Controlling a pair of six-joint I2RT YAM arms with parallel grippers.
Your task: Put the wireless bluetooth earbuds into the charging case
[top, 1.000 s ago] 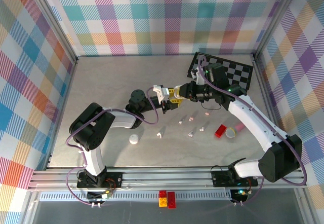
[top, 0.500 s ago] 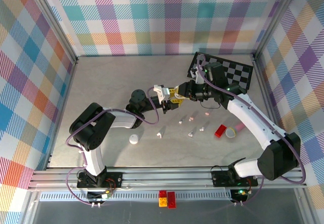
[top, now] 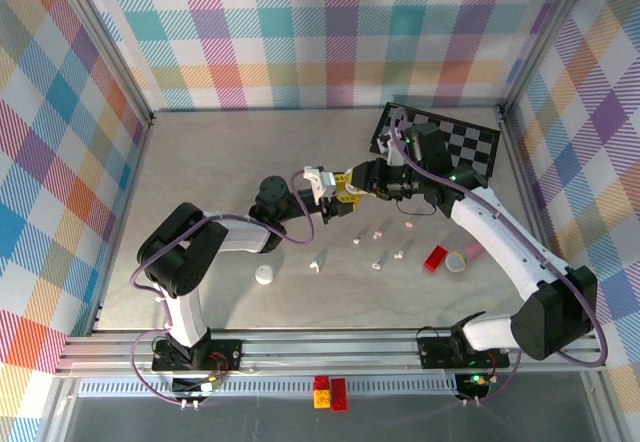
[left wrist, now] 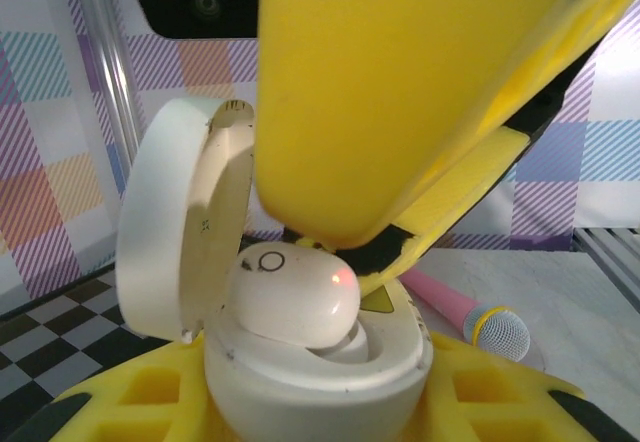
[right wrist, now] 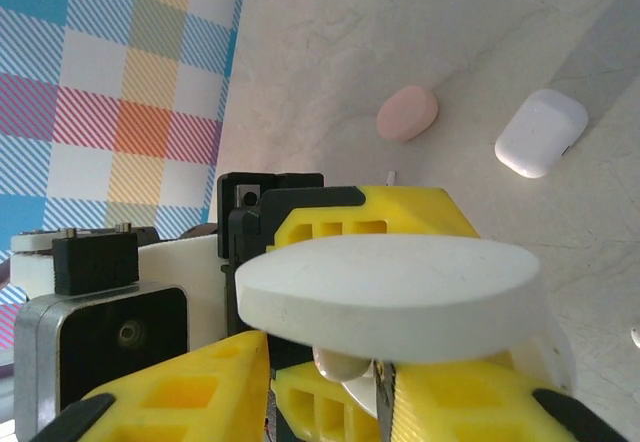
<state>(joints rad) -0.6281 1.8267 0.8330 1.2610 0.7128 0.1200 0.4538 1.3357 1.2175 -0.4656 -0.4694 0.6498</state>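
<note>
L fingers point(left wrist: 490, 402) pinch open case point(left wrist: 320, 382), frame bottom | earbud point(left wrist: 295, 297) sits in case, ctr | R fingers point(left wrist: 400, 92) just above earbud, top; spread or pressed: can't tell

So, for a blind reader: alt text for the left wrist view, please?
An open white charging case, gripped by the left pincer, holds a white earbud showing a red light. The right pincer looms close over it; a pink toy microphone lies behind.

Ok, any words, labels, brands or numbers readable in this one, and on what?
No readable text.
Charging case: tiny dark print on the open lid's inner rim, too small and blurred to read.
Earbud in it: a small ring mark, no letters.
</note>
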